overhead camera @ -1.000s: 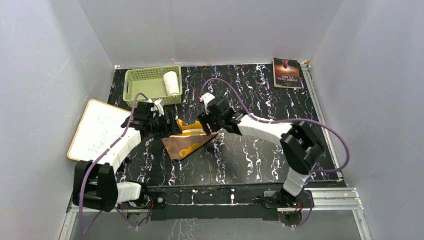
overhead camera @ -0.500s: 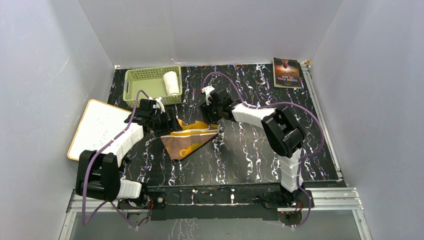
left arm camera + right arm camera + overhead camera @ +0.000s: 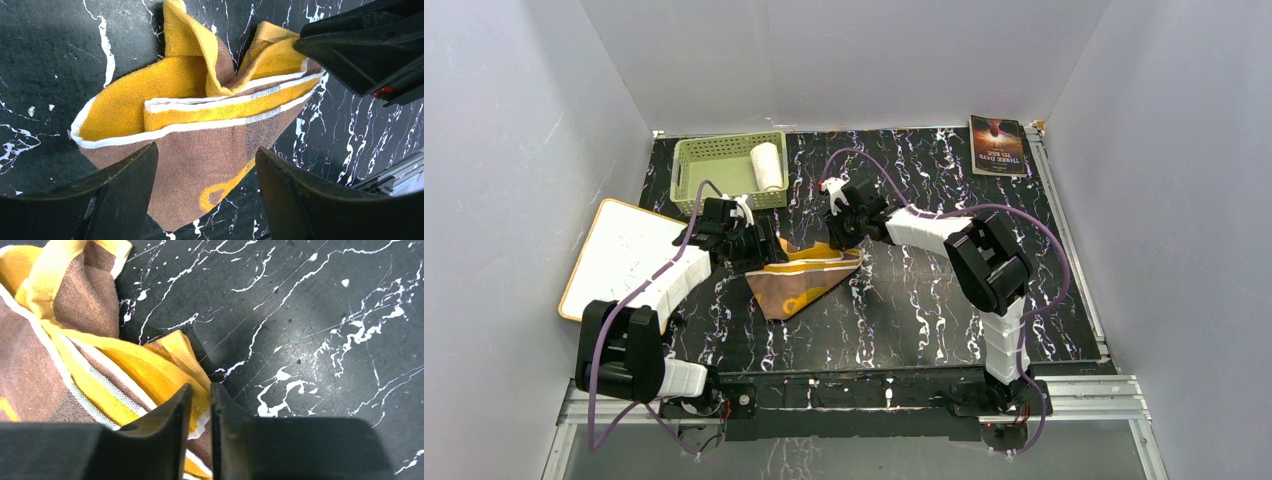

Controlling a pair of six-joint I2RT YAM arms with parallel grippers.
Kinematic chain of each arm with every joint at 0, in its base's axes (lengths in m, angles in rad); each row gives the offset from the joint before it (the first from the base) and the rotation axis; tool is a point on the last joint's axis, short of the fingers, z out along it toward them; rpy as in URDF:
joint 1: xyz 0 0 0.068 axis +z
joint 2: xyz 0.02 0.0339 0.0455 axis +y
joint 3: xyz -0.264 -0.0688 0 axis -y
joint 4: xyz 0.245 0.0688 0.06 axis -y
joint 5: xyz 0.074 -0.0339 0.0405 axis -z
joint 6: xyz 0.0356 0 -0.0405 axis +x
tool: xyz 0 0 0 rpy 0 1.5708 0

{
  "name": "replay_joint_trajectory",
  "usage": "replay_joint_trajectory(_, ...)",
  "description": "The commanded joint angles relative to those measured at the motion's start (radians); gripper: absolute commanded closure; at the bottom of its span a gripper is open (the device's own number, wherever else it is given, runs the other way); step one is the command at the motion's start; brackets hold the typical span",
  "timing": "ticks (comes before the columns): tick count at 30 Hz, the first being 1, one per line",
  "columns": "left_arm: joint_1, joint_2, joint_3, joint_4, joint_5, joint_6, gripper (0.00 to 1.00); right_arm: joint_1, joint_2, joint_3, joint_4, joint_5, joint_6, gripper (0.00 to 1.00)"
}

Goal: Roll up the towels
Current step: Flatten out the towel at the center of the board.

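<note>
The brown towel [image 3: 799,280] with orange-yellow print lies crumpled and partly folded on the black marbled table. In the left wrist view the brown towel [image 3: 200,155] shows its brown face below orange folds. My left gripper [image 3: 759,250] hangs over the cloth's left end, and the left gripper [image 3: 206,150] is open with its fingers straddling the cloth. My right gripper [image 3: 842,240] is at the far right corner. The right gripper [image 3: 200,390] has its jaws nearly together, pinching the orange edge of the towel [image 3: 75,355]. The white towel [image 3: 767,165] lies rolled in the green basket [image 3: 686,165].
A white board [image 3: 619,260] with a tan edge lies at the left, overhanging the table edge beside my left arm. A dark-covered book [image 3: 997,145] sits at the back right corner. Grey walls close in the table on three sides.
My right gripper shifted toward the back onto the towel's right corner and its jaws closed on the cloth edge. The left gripper edged slightly left and stayed open.
</note>
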Motion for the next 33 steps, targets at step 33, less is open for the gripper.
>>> replay_joint_trajectory(33, 0.011, -0.120, 0.111, -0.135, -0.062, 0.079, 0.24, -0.031, -0.633, 0.126, 0.031, 0.142, 0.124, 1.00)
